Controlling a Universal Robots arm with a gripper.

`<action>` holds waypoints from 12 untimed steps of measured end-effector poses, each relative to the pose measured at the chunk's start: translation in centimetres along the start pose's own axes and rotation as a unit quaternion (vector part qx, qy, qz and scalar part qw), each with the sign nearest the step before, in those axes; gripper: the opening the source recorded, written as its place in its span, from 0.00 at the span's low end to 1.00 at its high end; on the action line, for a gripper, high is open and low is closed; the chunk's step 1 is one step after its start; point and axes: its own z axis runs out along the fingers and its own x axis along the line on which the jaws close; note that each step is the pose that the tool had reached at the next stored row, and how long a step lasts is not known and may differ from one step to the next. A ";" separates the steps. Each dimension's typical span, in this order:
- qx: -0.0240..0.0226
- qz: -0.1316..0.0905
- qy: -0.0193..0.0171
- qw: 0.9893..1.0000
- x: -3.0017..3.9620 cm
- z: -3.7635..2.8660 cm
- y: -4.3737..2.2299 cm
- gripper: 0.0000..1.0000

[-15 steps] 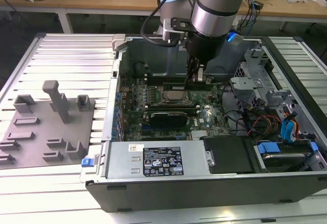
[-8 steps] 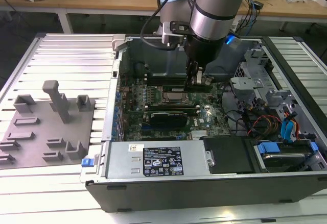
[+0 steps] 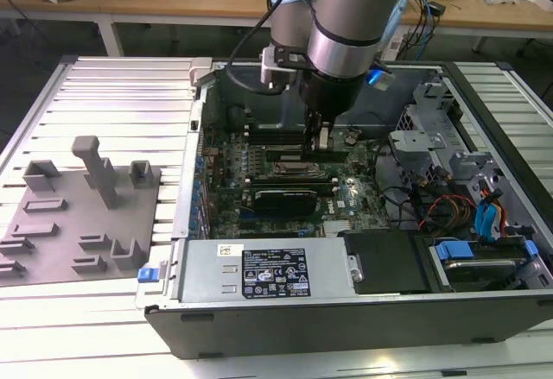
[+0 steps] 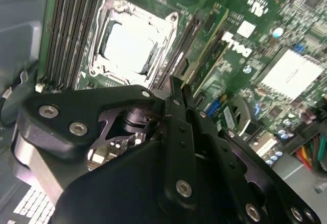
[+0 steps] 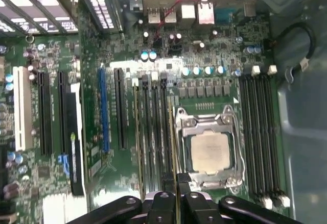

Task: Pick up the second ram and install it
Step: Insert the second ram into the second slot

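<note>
Grey fixture blocks (image 3: 95, 176) beside open computer case (image 3: 346, 310)

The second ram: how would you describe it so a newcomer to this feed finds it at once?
In the first wrist view, find the silver-framed CPU socket. Beside it, over the dark memory slots, runs a thin edge-on stick, the second ram. Unlike the other stick a few slots away, it is pinched in the end effector.

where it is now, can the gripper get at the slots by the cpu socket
Probably yes. In the first wrist view the gripper, shut on the ram, hangs over the slots beside the cpu socket, with nothing visible in between.
</note>
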 end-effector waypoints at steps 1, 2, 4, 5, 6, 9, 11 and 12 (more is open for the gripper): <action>0.000 0.000 0.000 1.000 0.05 0.25 0.40 0.14; 0.000 0.000 0.000 1.000 0.17 0.58 0.99 0.14; 0.000 0.000 0.002 1.000 0.78 1.03 1.50 0.14; 0.000 0.002 0.002 1.000 0.86 1.43 1.48 0.14; 0.001 0.007 0.002 1.000 0.90 2.06 1.43 0.14; 0.001 0.012 0.002 1.000 0.96 2.87 1.37 0.14; 0.001 0.012 0.002 1.000 0.97 3.06 1.36 0.14; 0.001 0.012 0.002 1.000 0.99 3.23 1.38 0.14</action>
